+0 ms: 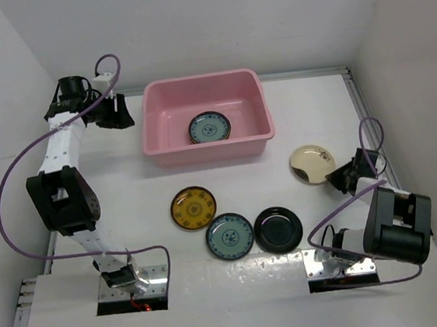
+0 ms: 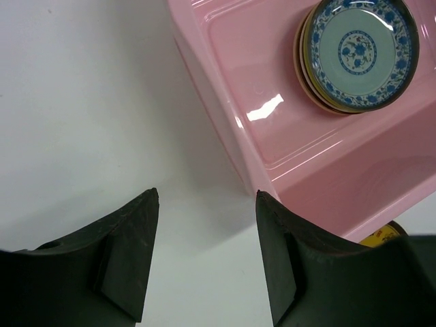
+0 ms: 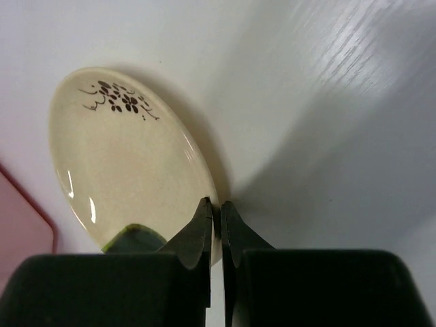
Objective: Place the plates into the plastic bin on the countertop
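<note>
The pink plastic bin (image 1: 209, 146) on the white countertop (image 1: 313, 99) holds a blue-patterned plate (image 1: 209, 127), with the yellow plate (image 1: 193, 208), blue-grey plate (image 1: 229, 236) and black plate (image 1: 278, 229) lying in front. The cream plate (image 3: 129, 163) lies right of the bin, its near rim pinched in the closed right gripper (image 3: 216, 221), while the left gripper (image 2: 208, 197) hangs open and empty beside the bin. The plate looks stiff, light, glossy and probably slippery and chippable, so a firm bite on its thin rim suits it.

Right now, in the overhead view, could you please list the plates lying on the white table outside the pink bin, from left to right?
yellow plate → blue-patterned plate → black plate → cream plate
</note>
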